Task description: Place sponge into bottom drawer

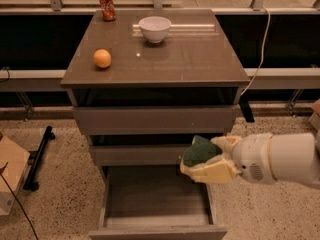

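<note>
My gripper (pixel 209 159) is shut on the sponge (pixel 199 151), whose dark green top shows between the pale yellow pads. It hangs in front of the cabinet at the height of the middle drawer front, over the right rear part of the bottom drawer (pixel 155 198). The bottom drawer is pulled out and open, with a bare flat floor. The white arm reaches in from the right edge.
On the cabinet top (pixel 200 59) stand a white bowl (pixel 154 28), an orange (pixel 102 58) and a red can (pixel 106 5). The two upper drawers (pixel 150 120) are closed. A cardboard box (pixel 10 179) and a black stand (pixel 37 159) lie on the floor at left.
</note>
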`<state>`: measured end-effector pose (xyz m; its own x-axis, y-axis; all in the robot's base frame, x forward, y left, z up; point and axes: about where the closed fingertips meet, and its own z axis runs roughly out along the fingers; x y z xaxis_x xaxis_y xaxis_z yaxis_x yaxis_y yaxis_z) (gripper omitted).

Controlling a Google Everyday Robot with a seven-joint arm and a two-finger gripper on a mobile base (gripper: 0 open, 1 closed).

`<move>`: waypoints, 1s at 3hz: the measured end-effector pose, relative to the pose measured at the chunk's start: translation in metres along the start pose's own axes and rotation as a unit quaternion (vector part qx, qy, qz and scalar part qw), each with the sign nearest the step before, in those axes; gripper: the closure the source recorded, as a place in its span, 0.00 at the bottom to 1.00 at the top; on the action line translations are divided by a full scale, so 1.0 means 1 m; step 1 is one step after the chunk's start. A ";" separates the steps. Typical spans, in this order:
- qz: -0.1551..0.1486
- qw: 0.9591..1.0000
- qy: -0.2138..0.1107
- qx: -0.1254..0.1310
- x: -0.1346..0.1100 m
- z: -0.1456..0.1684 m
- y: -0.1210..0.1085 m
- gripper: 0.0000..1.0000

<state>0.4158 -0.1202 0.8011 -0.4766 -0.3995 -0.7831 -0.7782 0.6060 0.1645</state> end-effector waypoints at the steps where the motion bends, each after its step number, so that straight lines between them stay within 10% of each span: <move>1: 0.008 1.000 0.020 0.001 0.026 0.013 0.008 1.00; 3: -0.016 0.999 0.033 -0.015 0.030 0.051 0.008 1.00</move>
<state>0.4162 -0.0927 0.7481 -0.4761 -0.4635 -0.7473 -0.8053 0.5713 0.1588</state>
